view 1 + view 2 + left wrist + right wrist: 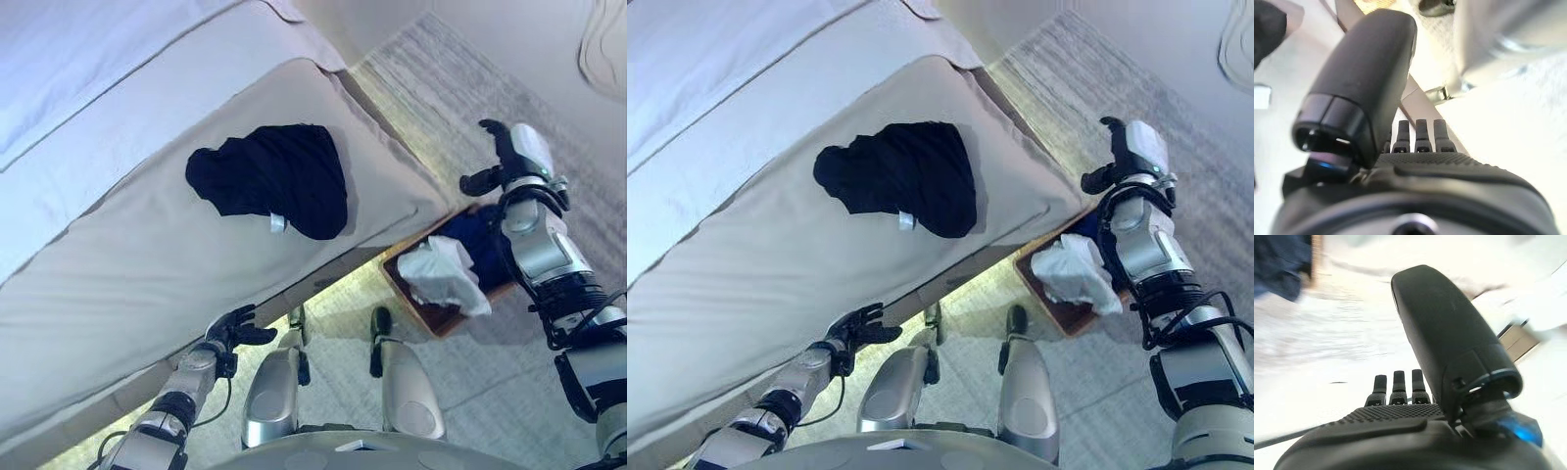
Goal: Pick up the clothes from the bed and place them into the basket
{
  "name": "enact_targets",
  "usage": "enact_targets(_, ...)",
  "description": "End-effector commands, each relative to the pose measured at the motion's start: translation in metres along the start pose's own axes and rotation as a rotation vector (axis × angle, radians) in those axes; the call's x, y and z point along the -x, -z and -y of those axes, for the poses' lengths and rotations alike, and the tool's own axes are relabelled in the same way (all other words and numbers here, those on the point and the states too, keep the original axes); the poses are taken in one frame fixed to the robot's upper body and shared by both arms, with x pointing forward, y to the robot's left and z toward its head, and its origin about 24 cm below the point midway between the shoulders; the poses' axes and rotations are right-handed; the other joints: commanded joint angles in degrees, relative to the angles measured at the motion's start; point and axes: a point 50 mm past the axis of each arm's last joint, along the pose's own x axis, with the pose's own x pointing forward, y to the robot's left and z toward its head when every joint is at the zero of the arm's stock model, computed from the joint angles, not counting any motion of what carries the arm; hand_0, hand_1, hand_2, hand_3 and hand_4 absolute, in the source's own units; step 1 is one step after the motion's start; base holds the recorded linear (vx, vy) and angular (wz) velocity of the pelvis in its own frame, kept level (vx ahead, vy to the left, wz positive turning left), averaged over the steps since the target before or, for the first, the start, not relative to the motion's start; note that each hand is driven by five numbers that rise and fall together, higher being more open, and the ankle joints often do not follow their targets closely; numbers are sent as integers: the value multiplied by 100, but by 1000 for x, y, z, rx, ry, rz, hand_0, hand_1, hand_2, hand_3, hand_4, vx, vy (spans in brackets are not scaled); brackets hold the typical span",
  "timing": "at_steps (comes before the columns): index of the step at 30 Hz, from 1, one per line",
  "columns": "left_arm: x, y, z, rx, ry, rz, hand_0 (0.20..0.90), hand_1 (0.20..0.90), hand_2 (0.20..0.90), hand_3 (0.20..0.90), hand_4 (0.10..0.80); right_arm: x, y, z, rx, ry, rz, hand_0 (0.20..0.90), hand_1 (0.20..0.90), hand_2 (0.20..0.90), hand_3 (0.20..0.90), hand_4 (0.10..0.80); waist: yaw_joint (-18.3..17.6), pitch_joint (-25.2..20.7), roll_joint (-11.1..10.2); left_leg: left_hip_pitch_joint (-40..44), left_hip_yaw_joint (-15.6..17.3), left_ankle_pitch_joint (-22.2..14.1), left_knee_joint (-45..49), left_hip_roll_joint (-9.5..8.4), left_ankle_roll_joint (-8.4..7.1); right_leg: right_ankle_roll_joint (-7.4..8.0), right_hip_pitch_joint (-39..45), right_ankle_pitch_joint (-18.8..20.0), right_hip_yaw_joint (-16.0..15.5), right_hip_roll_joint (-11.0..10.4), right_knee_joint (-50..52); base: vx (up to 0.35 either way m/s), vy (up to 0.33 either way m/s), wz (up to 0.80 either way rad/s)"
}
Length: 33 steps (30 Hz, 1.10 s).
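A black garment (274, 181) with a small white tag lies crumpled on the beige bed (147, 264), near its foot corner. On the floor past that corner stands a brown basket (431, 315) holding a white cloth (446, 274) and a dark blue one (480, 240). My right hand (505, 157) hangs open above the basket's far side, holding nothing; its straight fingers (1396, 384) show in the right wrist view. My left hand (233, 331) is low beside the bed's side edge, open and empty, well short of the garment, its fingers (1420, 142) straight.
A lighter sheet (78, 69) covers the bed's upper part. Grey patterned carpet (460, 88) spreads beyond the bed's foot and around the basket. The bed's frame edge (323, 274) runs between my left hand and the basket.
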Motion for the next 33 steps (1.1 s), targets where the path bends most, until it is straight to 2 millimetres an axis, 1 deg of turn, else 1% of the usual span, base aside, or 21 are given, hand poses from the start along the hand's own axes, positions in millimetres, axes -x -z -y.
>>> enact_targets(1, 9, 26, -21, -44, -58, -59, 900, 900, 900, 900, 800, -2, -47, -4, 52, -3, 212, 900, 900, 900, 900, 800, 364, -436, -469, 373, -230, -800, 108, -486, 31, 21, 1017, 710, -703, 13, -1643, 142, 241, 47)
enact_targets(3, 9, 29, -21, -36, -61, -73, 900, 900, 900, 900, 800, -4, -52, -10, 74, -30, 210, 900, 900, 900, 900, 800, 527, -419, -492, 368, -384, -793, 102, -535, 70, 34, 1058, 691, -822, -25, -1593, 131, 202, 65)
enact_targets(6, 9, 29, -24, -49, -64, -90, 900, 900, 900, 900, 800, -8, -52, -17, 84, -47, 169, 900, 900, 900, 900, 800, 694, -393, -539, 293, -633, -816, 200, -637, 153, 34, 1059, 663, -862, -63, -1504, 156, 137, 62)
enact_targets(9, 10, 28, -34, -30, -90, -110, 900, 900, 900, 900, 800, -16, -51, -27, 97, -98, 90, 900, 900, 900, 900, 800, 1061, -271, -641, 213, -850, -891, 382, -742, 243, 53, 1110, 582, -1090, -168, -1282, 174, 141, 68)
enact_targets(12, 11, 25, -45, -44, -107, -114, 900, 900, 900, 900, 800, -25, -48, -34, 75, -118, -2, 900, 900, 900, 900, 800, 1386, -135, -684, 60, -1067, -912, 560, -827, 331, 83, 1113, 546, -1282, -251, -1058, 147, 68, 48)
enact_targets(15, 11, 15, -56, -62, -117, -93, 900, 900, 900, 900, 800, -34, -40, -35, 71, -156, -135, 900, 900, 900, 900, 800, 1697, 72, -675, -197, -1243, -886, 662, -883, 387, 86, 1003, 562, -1452, -314, -876, 88, 36, 55)
enact_targets(16, 11, 8, -60, -66, -121, -72, 900, 900, 900, 900, 800, -35, -34, -38, 78, -184, -204, 900, 900, 900, 900, 800, 1839, 185, -676, -241, -1332, -980, 655, -875, 372, 130, 980, 454, -1442, -303, -784, 71, -29, 48)
enact_targets(17, 10, 2, -62, -67, -123, -56, 900, 900, 900, 900, 800, -35, -25, -38, 105, -218, -291, 900, 900, 900, 900, 800, 1929, 259, -666, -324, -1384, -946, 636, -889, 386, 136, 921, 462, -1492, -322, -743, 74, -31, 35)
enact_targets(18, 10, 0, -63, -64, -124, -50, 900, 900, 900, 900, 800, -35, -21, -38, 125, -241, -332, 900, 900, 900, 900, 800, 1961, 287, -663, -359, -1403, -933, 628, -894, 392, 138, 894, 464, -1511, -331, -725, 7, 2, 29)
enact_targets(19, 9, -5, -63, -67, -124, -33, 900, 900, 900, 900, 800, -33, -13, -42, 120, -257, -376, 900, 900, 900, 900, 800, 2027, 356, -661, -437, -1448, -908, 614, -906, 410, 156, 859, 475, -1561, -343, -714, -15, -25, 34)
enact_targets(20, 7, -17, -62, -70, -122, -2, 900, 900, 900, 900, 800, -31, -8, -44, 81, -255, -430, 900, 900, 900, 900, 800, 2129, 468, -664, -566, -1514, -841, 575, -927, 412, 197, 780, 517, -1659, -362, -711, -33, -40, 37)
enact_targets(21, 6, -23, -61, -73, -118, 18, 900, 900, 900, 900, 800, -31, -8, -41, 92, -253, -457, 900, 900, 900, 900, 800, 2190, 540, -667, -652, -1539, -804, 559, -939, 410, 220, 728, 536, -1717, -372, -708, -31, -26, 36)
enact_targets(22, 6, -25, -61, -72, -116, 24, 900, 900, 900, 900, 800, -31, -7, -40, 105, -259, -472, 900, 900, 900, 900, 800, 2209, 564, -669, -684, -1545, -793, 558, -942, 409, 227, 710, 542, -1738, -376, -707, -15, -6, 22)
enact_targets(24, 5, -33, -55, -83, -105, 66, 900, 900, 900, 900, 800, -29, 2, -38, 152, -329, -544, 900, 900, 900, 900, 800, 2338, 723, -686, -894, -1612, -761, 604, -983, 422, 271, 580, 586, -1861, -387, -698, -11, -28, 14)
enact_targets(25, 5, -35, -54, -87, -102, 75, 900, 900, 900, 900, 800, -28, 4, -40, 145, -344, -554, 444, 444, 444, 367, 267, 2364, 755, -694, -945, -1632, -749, 616, -993, 420, 288, 548, 603, -1892, -387, -701, 3, -50, 8)
enact_targets(26, 5, -38, -53, -91, -99, 82, 900, 900, 900, 900, 800, -27, 4, -41, 145, -355, -560, 300, 300, 300, 200, 100, 2391, 776, -707, -1001, -1652, -741, 628, -1000, 416, 304, 519, 622, -1923, -382, -715, 21, -47, 8)
enact_targets(28, 5, -42, -52, -103, -90, 92, 900, 900, 900, 900, 800, -28, 1, -42, 136, -359, -543, 300, 300, 300, 200, 100, 2410, 779, -733, -1128, -1670, -753, 674, -999, 413, 337, 432, 654, -1975, -367, -735, 24, -48, 18)
enact_targets(30, 5, -45, -51, -113, -86, 102, 900, 900, 900, 900, 800, -32, -8, -39, 97, -320, -491, 300, 300, 300, 200, 100, 2400, 779, -775, -1195, -1668, -763, 681, -981, 406, 371, 377, 704, -1987, -329, -789, 14, -49, 12)
enact_targets(31, 5, -46, -51, -116, -85, 105, 900, 900, 900, 900, 800, -35, -14, -37, 76, -293, -463, 300, 300, 300, 200, 100, 2394, 779, -795, -1212, -1663, -769, 679, -972, 400, 385, 362, 729, -1985, -311, -817, 3, -54, 0)
enact_targets(33, 6, -46, -52, -124, -90, 110, 900, 900, 900, 900, 800, -42, -33, -27, 0, -199, -363, 300, 300, 300, 200, 100, 2347, 779, -861, -1215, -1621, -789, 660, -916, 382, 427, 337, 793, -1949, -268, -880, -7, -57, -6)
